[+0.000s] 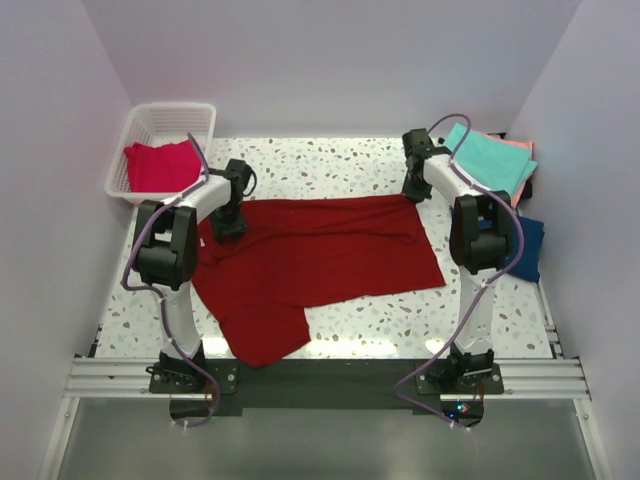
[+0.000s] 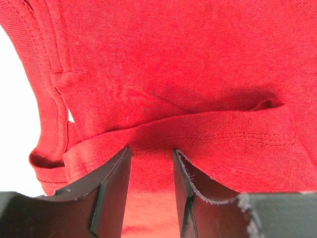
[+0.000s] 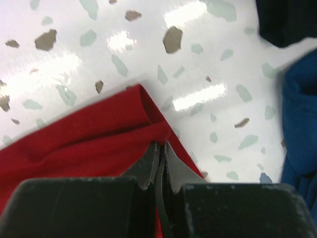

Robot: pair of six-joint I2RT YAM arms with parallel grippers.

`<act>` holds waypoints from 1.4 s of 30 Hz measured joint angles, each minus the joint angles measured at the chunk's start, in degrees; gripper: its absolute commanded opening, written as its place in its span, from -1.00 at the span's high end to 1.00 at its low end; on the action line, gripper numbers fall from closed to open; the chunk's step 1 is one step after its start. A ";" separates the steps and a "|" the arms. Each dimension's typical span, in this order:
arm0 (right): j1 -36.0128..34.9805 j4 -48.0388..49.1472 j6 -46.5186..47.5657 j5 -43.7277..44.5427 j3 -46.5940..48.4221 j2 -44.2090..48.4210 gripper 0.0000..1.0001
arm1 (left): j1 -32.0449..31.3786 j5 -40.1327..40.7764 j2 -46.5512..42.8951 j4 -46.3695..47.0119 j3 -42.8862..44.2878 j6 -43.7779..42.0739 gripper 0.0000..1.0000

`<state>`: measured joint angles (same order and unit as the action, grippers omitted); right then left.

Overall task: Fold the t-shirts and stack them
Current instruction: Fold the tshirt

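While the dark red t-shirt (image 1: 320, 250) lay spread across the middle of the speckled table (image 1: 330, 160), its two far corners were attended by the arms. The far left corner was met by the left gripper (image 2: 151, 151), whose jaws were seen standing apart over the cloth, with a stitched hem folded across just ahead of the fingertips and red fabric showing in the gap between them; no pinch on the cloth could be made out there. The far right corner was clamped by the right gripper (image 3: 159, 146), whose jaws were pressed together on the shirt's edge, with a small roll of cloth raised just beyond the tips. One sleeve was seen trailing toward the near edge of the table.

A pinkish-red t-shirt (image 1: 160, 165) was bundled inside the white basket (image 1: 150, 118) at the far left corner. At the far right, a teal t-shirt (image 1: 490, 160) was laid on top of a salmon pink t-shirt (image 1: 520, 146), only an edge of the latter being visible. A navy t-shirt (image 1: 530, 245) was placed just beside the right arm, at the table's right edge.
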<state>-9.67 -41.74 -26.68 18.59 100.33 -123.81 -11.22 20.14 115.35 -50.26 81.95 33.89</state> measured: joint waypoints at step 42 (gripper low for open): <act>0.28 7.96 1.99 -12.96 -25.73 15.21 0.19 | -0.04 -0.46 1.14 -0.98 1.31 -0.68 0.15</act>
<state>-9.39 -33.78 -24.69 5.63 74.61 -108.60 -11.27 19.68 116.49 -51.24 83.26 33.21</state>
